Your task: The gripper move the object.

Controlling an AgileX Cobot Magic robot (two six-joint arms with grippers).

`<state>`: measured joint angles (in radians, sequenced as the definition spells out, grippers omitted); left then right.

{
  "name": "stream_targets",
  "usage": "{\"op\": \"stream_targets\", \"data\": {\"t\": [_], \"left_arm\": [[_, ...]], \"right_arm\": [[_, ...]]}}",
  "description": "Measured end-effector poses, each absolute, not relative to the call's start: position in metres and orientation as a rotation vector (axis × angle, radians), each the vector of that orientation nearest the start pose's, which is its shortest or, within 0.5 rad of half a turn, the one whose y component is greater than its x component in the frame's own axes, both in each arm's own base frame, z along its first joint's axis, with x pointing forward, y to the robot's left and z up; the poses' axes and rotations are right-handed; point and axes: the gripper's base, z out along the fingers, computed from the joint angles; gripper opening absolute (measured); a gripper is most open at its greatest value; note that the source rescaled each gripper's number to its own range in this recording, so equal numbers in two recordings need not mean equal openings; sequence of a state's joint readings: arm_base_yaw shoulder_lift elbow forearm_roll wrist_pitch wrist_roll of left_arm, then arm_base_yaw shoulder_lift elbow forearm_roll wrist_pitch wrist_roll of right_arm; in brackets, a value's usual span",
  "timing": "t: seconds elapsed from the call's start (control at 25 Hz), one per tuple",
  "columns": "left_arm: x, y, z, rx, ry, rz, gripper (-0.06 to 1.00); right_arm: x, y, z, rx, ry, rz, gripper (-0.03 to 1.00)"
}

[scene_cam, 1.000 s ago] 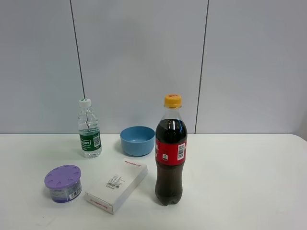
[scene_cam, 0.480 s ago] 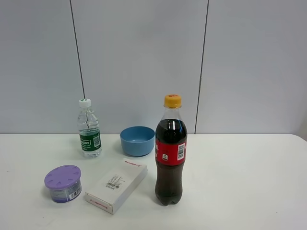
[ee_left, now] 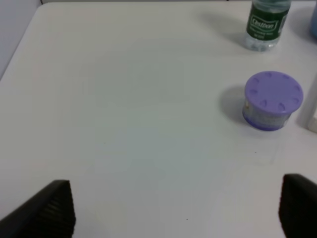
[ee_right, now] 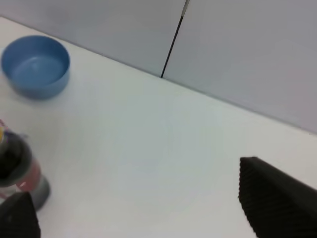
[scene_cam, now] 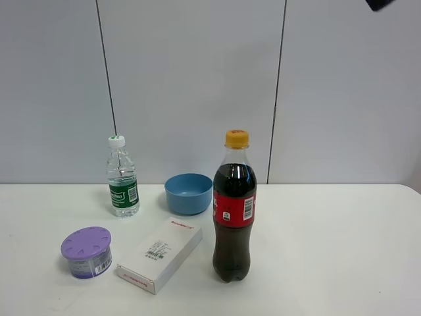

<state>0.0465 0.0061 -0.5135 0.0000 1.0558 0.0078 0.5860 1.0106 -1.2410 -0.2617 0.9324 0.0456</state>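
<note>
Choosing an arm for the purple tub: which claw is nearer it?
Left. The left claw has the tub close ahead; the right claw is beyond the cola bottle, the tub outside its view.

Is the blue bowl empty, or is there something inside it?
Empty. The right wrist view looks down into the blue bowl and shows only its bare blue inside.

A robot test lab: bare white table (ee_left: pixel 124 99) beneath the left gripper (ee_left: pixel 173 210), plain grey panelled wall (scene_cam: pixel 191 79) beyond it.
</note>
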Motion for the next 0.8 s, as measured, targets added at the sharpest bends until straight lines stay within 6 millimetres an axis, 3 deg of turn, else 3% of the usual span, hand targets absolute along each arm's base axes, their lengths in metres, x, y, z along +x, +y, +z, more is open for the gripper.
{"op": "stream_targets", "data": {"t": [0.16, 0.4, 0.6, 0.8], "left_arm": [[-0.005, 0.000, 0.281, -0.039, 2.032, 0.034, 1.00], [-0.005, 0.000, 0.281, -0.039, 2.032, 0.034, 1.00], [-0.005, 0.000, 0.281, -0.039, 2.032, 0.034, 1.00], [-0.005, 0.000, 0.281, -0.039, 2.032, 0.034, 1.00]], "right_arm": [[0.129, 0.053, 0.395, -0.426, 2.045, 0.134, 0.34], [0.080, 0.012, 0.354, -0.148, 2.023, 0.090, 0.34], [0.046, -0.002, 0.324, 0.011, 1.985, 0.044, 0.34], [0.024, -0.005, 0.293, 0.082, 1.972, 0.017, 0.34]]}}
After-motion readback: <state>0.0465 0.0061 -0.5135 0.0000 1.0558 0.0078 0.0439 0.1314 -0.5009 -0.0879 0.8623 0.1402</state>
